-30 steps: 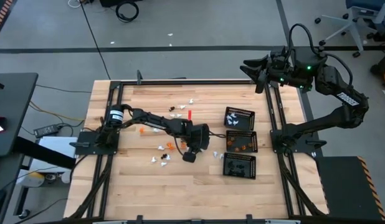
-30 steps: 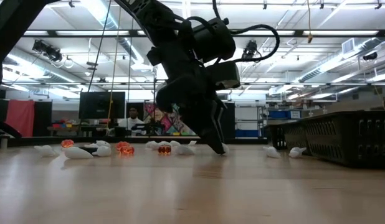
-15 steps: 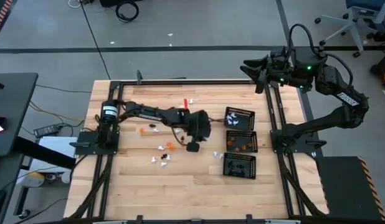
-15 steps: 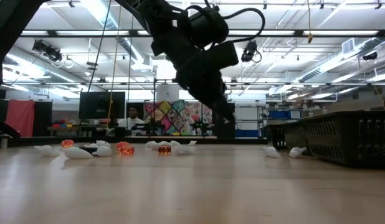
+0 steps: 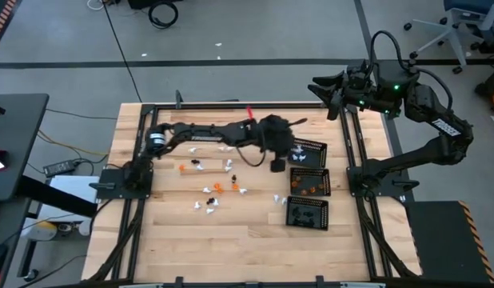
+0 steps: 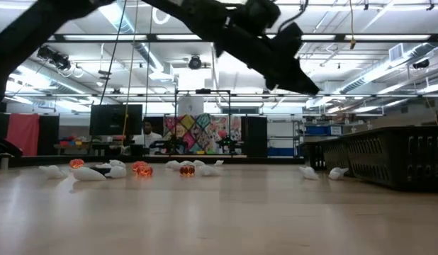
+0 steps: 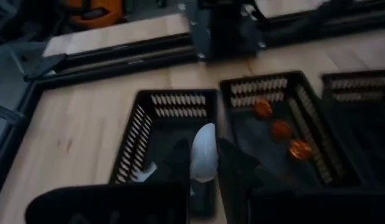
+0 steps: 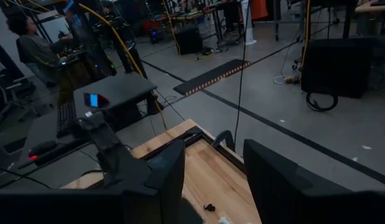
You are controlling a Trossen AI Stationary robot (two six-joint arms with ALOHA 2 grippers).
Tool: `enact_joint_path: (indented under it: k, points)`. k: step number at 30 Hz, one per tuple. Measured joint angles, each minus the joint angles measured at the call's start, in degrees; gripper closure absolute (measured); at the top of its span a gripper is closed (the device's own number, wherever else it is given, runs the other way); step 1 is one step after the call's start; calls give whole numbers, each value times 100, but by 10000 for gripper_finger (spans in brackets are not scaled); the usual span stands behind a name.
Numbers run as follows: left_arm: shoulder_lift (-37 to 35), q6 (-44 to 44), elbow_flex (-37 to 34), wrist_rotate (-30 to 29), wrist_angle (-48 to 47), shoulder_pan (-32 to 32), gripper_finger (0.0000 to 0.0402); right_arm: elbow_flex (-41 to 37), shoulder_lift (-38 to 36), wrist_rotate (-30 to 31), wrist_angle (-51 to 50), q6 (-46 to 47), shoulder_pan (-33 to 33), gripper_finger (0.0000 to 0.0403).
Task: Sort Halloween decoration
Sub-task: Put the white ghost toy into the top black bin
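Left pincer [image 7: 204,163]: clamped on a white trinket [image 7: 204,160], above the white tray [image 5: 308,152].
Right pincer [image 8: 211,180]: fingers apart, raised off the surface's far right corner.
Remaining trinkets [image 5: 217,189]: scattered mid-surface [image 5: 183,240].
Risk: early release could bounce the trinket into the orange tray [image 7: 286,124].

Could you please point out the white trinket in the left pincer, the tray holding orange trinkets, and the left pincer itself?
white trinket [image 7: 204,152], left wrist view, middle of its body.
tray holding orange trinkets [image 7: 262,85], left wrist view, slotted far wall.
left pincer [image 7: 205,167], left wrist view, midway between fingertips.
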Motion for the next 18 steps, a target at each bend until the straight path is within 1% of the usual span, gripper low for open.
enact_joint_path:
  k: [4, 9, 10, 14, 18]
  points:
    - [687, -191, 872, 17, -205, 112, 362, 0, -18, 16, 6, -1, 1, 235]
    - [1446, -454, 1544, 16, -578, 199, 362, 0, -26, 61, 51, -1, -1, 235]
    - [1567, -491, 1640, 3, -507, 210, 362, 0, -26, 62, 53, 0, -1, 235]
    - [1849, -687, 1744, 14, -733, 230, 362, 0, -26, 57, 49, -3, 1, 235]
    - [1919, -746, 1751, 15, -912, 228, 352, 0, -26, 37, 48, -32, -1, 235]
